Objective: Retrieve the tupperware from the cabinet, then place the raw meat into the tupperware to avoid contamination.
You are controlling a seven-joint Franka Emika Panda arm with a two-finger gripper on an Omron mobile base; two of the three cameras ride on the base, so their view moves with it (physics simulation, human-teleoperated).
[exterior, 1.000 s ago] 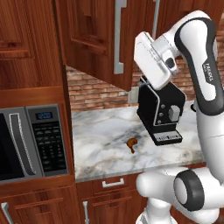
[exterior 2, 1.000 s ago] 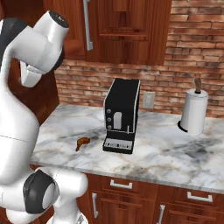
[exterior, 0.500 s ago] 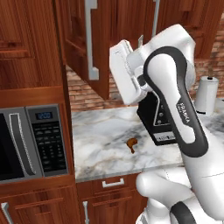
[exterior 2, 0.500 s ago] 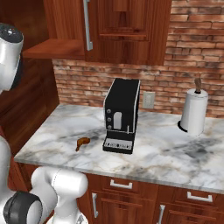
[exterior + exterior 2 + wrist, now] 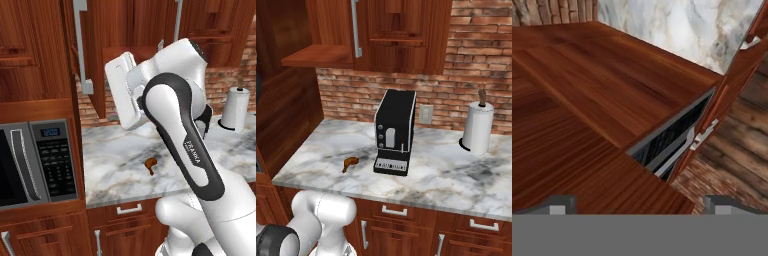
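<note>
1. While the dark reddish-brown wooden wall cabinet [image 5: 95, 55] is standing with one panelled door swung open, its long silver bar handle [image 5: 82, 47] turned edge-on to the left base view, the task is looking only begun: opening seems done, and finding the container, bringing it down and loading the meat are all left.
2. The small white tupperware is not appearing anywhere I can make out, so I cannot tell which shelf is holding it.
3. The white arm's two-finger jaws [image 5: 640, 202] are sitting high beside the open door, looking along a broad reddish wood panel [image 5: 587, 100]; two small grey tips [image 5: 559, 204] are standing well apart at the bottom of the hand view with nothing between them, so the jaws are reading as spread and carrying nothing.
4. The tiny reddish-brown drumstick-shaped raw meat [image 5: 350, 162] is lying untouched on the grey-veined white marble table [image 5: 456, 175], far below the jaws and well apart from them, just beside the black boxy coffee machine [image 5: 395, 131] without touching it.
5. It is looking small, glossy and knobbed at one end, tapering to a thin shank.
</note>
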